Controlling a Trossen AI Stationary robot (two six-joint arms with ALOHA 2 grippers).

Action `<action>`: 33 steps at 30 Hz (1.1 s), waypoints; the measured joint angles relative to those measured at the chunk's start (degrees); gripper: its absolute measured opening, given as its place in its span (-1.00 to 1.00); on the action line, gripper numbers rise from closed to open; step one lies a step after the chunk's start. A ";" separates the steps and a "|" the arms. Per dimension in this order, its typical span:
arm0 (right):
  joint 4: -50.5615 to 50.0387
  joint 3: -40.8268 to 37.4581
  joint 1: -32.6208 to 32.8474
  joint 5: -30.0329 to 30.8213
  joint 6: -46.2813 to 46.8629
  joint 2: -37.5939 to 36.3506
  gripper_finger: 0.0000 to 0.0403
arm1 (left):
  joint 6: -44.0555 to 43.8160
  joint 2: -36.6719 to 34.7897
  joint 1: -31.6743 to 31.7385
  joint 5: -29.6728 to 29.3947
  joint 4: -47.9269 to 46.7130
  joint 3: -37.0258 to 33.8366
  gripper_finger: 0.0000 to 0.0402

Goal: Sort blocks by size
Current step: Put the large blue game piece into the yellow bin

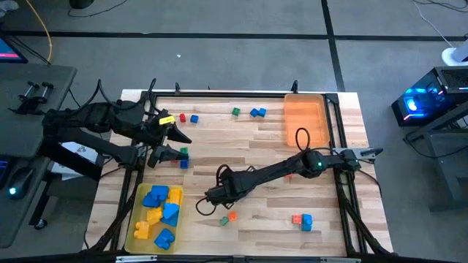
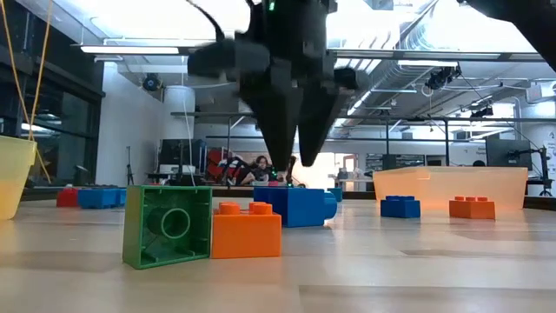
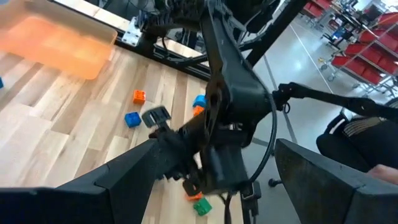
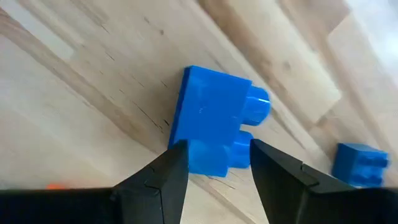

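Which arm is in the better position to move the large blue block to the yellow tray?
The right: its gripper hovers above the large blue block; the left gripper waits apart.

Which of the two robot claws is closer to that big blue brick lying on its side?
Right. The right gripper hovers over the blue brick; the left gripper waits across the table, open.

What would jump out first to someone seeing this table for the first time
The right gripper reaches across the middle of the table, its fingers above a blue block lying on its side on the wood. At the near left corner a yellow tray holds a heap of larger blue and yellow blocks, while the orange tray at the far right looks bare. The left gripper waits open at the left edge.
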 joint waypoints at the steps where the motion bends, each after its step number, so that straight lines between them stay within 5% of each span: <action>1: -0.03 0.02 0.16 0.18 -0.04 -0.69 -0.18 | 0.00 0.00 -0.22 0.00 -0.08 0.00 0.53; 8: -2.00 0.11 0.83 1.65 0.05 -2.93 -0.13 | -0.01 -0.01 -2.10 0.02 -0.92 0.00 0.53; 19: -0.69 -0.37 0.04 1.12 2.70 -5.85 0.27 | -0.02 0.40 -5.29 -0.04 -1.10 0.00 0.53; 33: 9.34 -13.07 -3.01 -6.17 5.65 -5.63 0.30 | -4.49 0.42 -10.12 -2.69 -0.26 -6.27 0.53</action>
